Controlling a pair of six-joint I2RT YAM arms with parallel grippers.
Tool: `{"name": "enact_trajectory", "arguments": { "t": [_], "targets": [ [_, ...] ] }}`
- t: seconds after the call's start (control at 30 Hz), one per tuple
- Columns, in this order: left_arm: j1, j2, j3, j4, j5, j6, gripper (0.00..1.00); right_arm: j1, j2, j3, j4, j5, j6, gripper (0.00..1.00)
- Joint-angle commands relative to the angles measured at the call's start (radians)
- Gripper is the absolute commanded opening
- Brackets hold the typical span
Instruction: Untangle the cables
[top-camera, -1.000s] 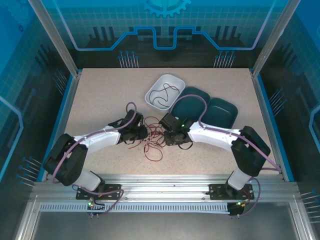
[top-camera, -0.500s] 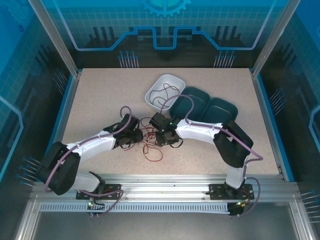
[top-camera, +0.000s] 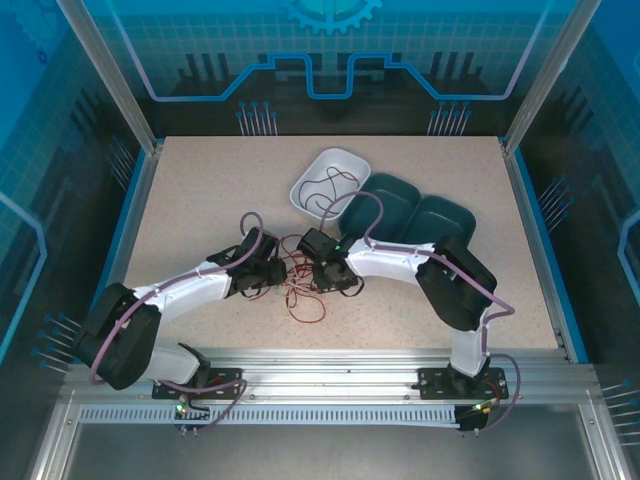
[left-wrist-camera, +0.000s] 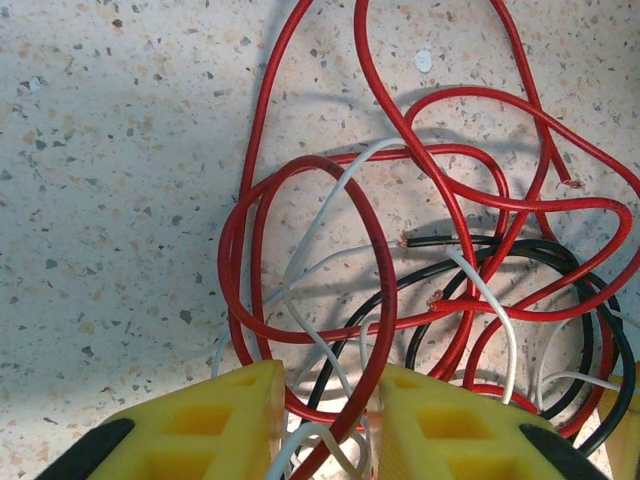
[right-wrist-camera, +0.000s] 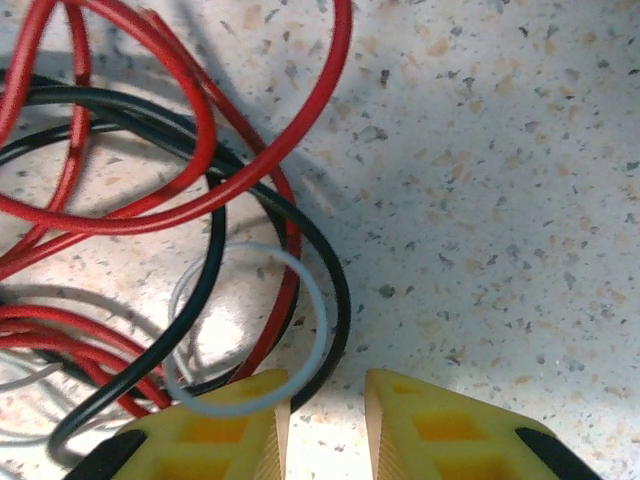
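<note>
The cables (top-camera: 303, 292) are heaped in one knot of red, black and white strands near the centre of the tabletop (top-camera: 200, 190). Both arms are folded inward over it, apparently so that it can be worked from opposite sides. From overhead, the left end effector (top-camera: 280, 270) is set at the knot's 10 o'clock edge and the right end effector (top-camera: 306, 264) at its 3 o'clock edge.

In the left wrist view, the left end effector (left-wrist-camera: 325, 400) is seen with jaws parted. A red and a white strand are passed through the gap, while the bulk of the cables (left-wrist-camera: 430, 242) is spread ahead from 12 to 4 o'clock. A pinch on those two strands is judged to be prepared.

The right end effector (right-wrist-camera: 327, 400) is likewise parted, with bare tabletop in the gap. The cables (right-wrist-camera: 210, 205) are massed toward 10 o'clock, and a pale loop is brought against the fingertip at 7 o'clock.

A lone black cable (top-camera: 325, 185) is laid in the white tray (top-camera: 345, 155) at the knot's 12 o'clock, presumably kept for freed strands.
</note>
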Motion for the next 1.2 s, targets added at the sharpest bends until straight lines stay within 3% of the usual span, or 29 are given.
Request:
{"name": "enact_trajectory", "arguments": {
  "t": [0.0, 0.3, 0.5, 0.67, 1.17],
  "targets": [
    [0.001, 0.013, -0.004, 0.01, 0.031, -0.022, 0.29, -0.01, 0.036, 0.04, -0.019, 0.045, -0.001, 0.28],
    [0.001, 0.018, -0.007, 0.02, 0.032, -0.027, 0.29, -0.026, 0.088, 0.074, -0.019, 0.07, -0.031, 0.23],
    [0.001, 0.015, -0.012, 0.022, 0.027, -0.03, 0.29, -0.041, 0.091, 0.079, -0.005, 0.067, -0.048, 0.11],
    [0.002, 0.007, -0.014, 0.01, -0.004, -0.029, 0.29, -0.043, 0.065, 0.093, -0.068, 0.138, -0.053, 0.0],
    [0.041, -0.006, -0.033, 0.007, -0.053, -0.026, 0.19, -0.034, -0.167, 0.058, -0.204, 0.343, -0.039, 0.0]
  ]
}}
